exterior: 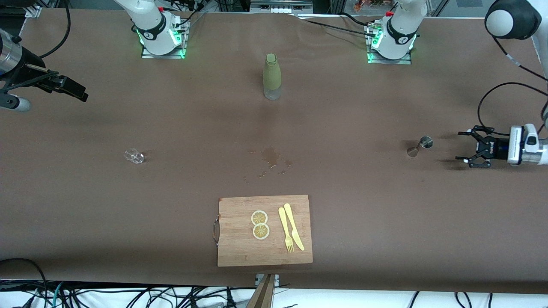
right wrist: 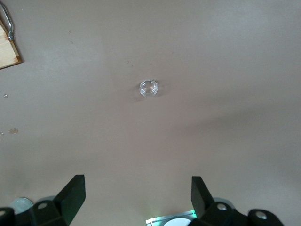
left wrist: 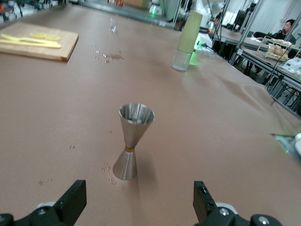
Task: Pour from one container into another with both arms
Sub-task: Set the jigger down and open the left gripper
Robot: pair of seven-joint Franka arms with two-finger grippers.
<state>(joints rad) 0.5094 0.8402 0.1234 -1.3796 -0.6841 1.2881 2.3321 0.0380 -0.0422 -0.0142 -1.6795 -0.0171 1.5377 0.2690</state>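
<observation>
The left gripper [exterior: 464,149], jaws spread, faces the upright steel measuring cup [exterior: 419,146] side-on. The right gripper [exterior: 70,90], jaws spread, hangs high above the small glass [exterior: 135,156].

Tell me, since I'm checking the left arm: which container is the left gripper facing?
The steel jigger, standing upright just in front of the open left gripper; the bottle and small glass stand elsewhere.
</observation>
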